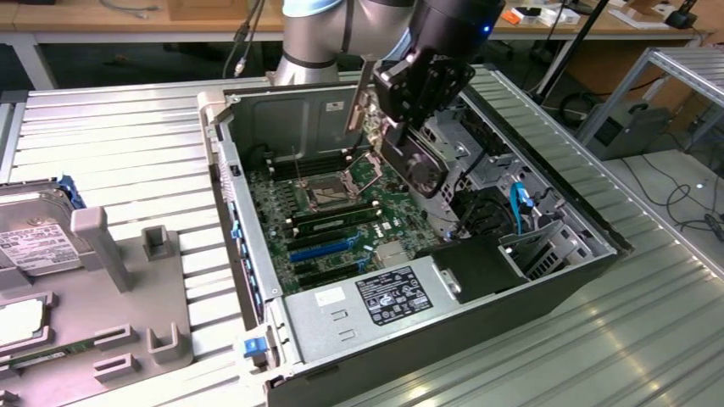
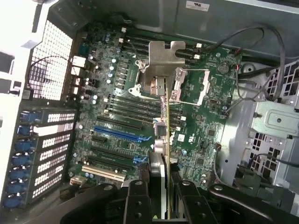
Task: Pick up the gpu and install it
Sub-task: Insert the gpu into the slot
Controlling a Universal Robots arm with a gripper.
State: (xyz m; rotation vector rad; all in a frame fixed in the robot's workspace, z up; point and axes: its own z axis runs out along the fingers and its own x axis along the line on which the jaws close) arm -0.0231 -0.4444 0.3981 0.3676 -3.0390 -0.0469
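Note:
My gripper (image 1: 416, 102) hangs over the open computer case (image 1: 243, 254) and is shut on the gpu (image 1: 412, 163). The gpu is a thin black card held upright above the motherboard (image 1: 328, 203), clear of the slots. In the wrist view the gpu (image 2: 164, 126) shows edge-on between my two black fingers (image 2: 139, 198). Its silver end bracket (image 2: 163, 58) points toward the case's far wall. A blue expansion slot (image 2: 119, 134) lies on the motherboard (image 2: 201, 140) beside the card's line, and the same blue slot (image 1: 322, 248) sits below the card in the exterior view.
A silver power supply (image 1: 374, 297) fills the case's near end, with drive cages and a blue cable (image 1: 520, 203) on the exterior view's right. A grey fixture tray (image 1: 125, 280) with a hard drive (image 1: 29, 233) and a memory stick (image 1: 57, 356) lies to the left.

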